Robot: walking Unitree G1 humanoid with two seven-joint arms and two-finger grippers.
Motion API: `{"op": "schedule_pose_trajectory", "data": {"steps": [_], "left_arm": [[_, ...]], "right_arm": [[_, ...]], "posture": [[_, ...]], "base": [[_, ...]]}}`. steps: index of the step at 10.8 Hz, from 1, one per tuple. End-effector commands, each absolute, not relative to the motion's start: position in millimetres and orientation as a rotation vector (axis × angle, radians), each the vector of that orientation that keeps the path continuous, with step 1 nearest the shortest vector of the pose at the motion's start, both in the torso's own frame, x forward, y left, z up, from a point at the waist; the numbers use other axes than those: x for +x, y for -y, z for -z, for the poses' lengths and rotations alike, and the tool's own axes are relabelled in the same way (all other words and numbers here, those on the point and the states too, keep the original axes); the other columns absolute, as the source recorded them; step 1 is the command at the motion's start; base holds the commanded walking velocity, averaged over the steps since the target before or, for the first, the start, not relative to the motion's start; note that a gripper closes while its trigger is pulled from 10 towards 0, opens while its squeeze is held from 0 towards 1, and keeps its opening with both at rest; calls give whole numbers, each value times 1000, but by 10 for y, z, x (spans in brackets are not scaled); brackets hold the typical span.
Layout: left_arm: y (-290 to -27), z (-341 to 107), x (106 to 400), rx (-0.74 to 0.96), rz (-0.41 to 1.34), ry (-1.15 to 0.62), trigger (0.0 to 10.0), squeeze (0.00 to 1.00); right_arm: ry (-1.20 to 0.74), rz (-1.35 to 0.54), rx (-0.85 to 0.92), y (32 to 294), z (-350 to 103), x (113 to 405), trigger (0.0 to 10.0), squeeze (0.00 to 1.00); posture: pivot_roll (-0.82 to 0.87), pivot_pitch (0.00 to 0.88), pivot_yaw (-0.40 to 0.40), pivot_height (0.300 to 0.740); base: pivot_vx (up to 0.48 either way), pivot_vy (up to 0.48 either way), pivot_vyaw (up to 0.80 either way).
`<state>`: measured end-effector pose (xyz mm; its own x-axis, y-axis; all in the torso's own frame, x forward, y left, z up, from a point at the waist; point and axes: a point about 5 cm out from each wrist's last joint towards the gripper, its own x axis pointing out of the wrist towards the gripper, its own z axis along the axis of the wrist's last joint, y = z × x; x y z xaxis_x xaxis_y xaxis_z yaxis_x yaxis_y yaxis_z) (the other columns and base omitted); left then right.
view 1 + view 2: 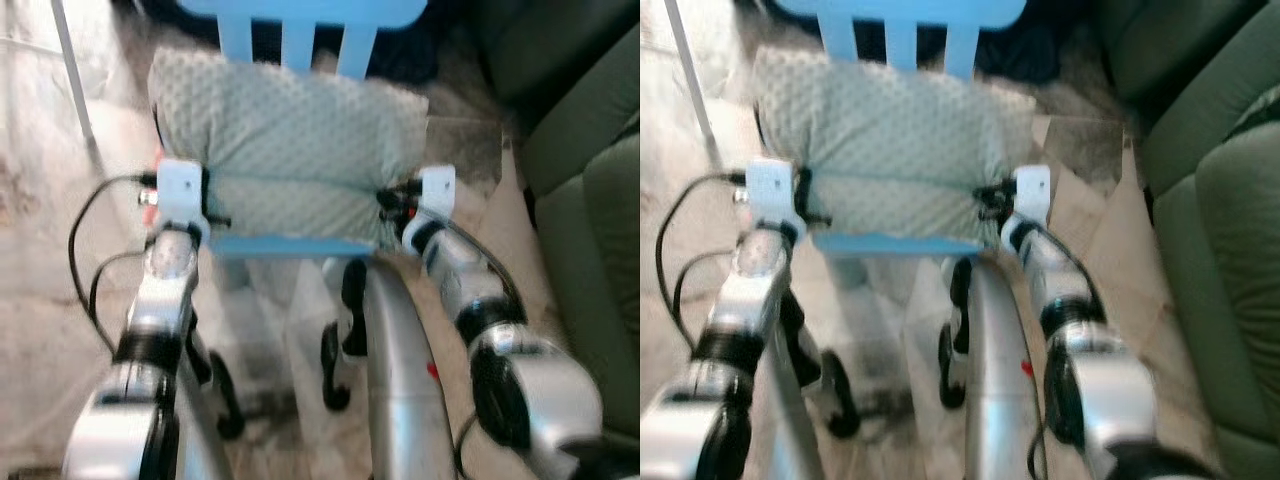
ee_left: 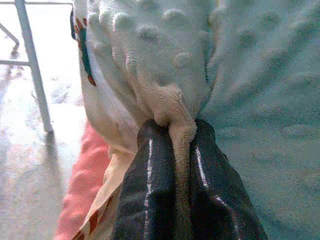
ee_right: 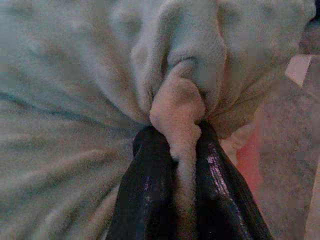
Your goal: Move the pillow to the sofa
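Pale green dotted fleece pillow (image 1: 285, 130) on light blue wooden slatted chair (image 1: 300, 30), 12 o'clock. Left gripper (image 2: 181, 142) at pillow's 9 o'clock edge, right gripper (image 3: 184, 137) at 3 o'clock edge. Dark green upholstered sofa (image 1: 590, 230) at 3 o'clock.

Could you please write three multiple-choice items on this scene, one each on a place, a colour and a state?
1. Where does the pillow lie?
A. on the chair seat
B. on the sofa
C. on the floor

2. What colour is the chair?
A. red
B. light blue
C. black

3. How do the two end effectors stand?
A. both open above the pillow
B. one shut, one hanging idle
C. both shut on pillow fabric

Answers:
1 A: it rests against the slatted back, while the green sofa stands apart on the robot's right.
2 B: back and seat edge are light blue.
3 C: the left end effector and right end effector each pinch a fold.
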<state>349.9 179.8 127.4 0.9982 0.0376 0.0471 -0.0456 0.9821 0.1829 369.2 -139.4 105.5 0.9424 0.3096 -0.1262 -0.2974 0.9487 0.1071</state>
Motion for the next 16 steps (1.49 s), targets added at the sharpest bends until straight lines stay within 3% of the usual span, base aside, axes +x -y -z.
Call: {"op": "schedule_pose_trajectory", "data": {"steps": [1, 4, 9, 10, 11, 15, 16], "left_arm": [[-1821, -1216, 3397, 214, -33, 44, 0, 0], [-1896, -1217, 3077, 291, 40, 181, 0, 0], [-1871, -1540, 2835, 327, 34, 296, 0, 0], [-1851, -1373, 2734, 330, 31, 228, 9373, 0], [-1844, -1327, 2708, 317, 20, 205, 10000, 0], [-1759, -1257, 2776, 284, 34, 135, 10000, 0], [-1751, -1232, 2779, 293, 30, 123, 10000, 0]], "right_arm": [[-146, -316, 58, 1381, -889, 3551, 0, 0], [23, -246, -56, 1451, -889, 3273, 0, 0], [98, -124, -86, 1634, -1035, 2968, 0, 0], [87, -93, -89, 1722, -1002, 2817, 4157, 0], [49, -82, -84, 1732, -940, 2754, 10000, 0], [42, -144, -71, 1638, -1013, 2697, 10000, 0], [34, -136, -72, 1716, -1020, 2741, 10000, 0]], "posture": [[-26, 151, -59, 469], [-22, 59, -42, 469], [-27, 48, -38, 469], [-33, 58, -38, 469], [-41, 70, -37, 469], [-72, 75, -32, 469], [-76, 78, -27, 494]], "base": [[0, 0, 0], [0, 0, 0], [0, 0, 0], [0, 0, 0], [0, 0, 0], [0, 0, 0], [0, 0, 0]]}}
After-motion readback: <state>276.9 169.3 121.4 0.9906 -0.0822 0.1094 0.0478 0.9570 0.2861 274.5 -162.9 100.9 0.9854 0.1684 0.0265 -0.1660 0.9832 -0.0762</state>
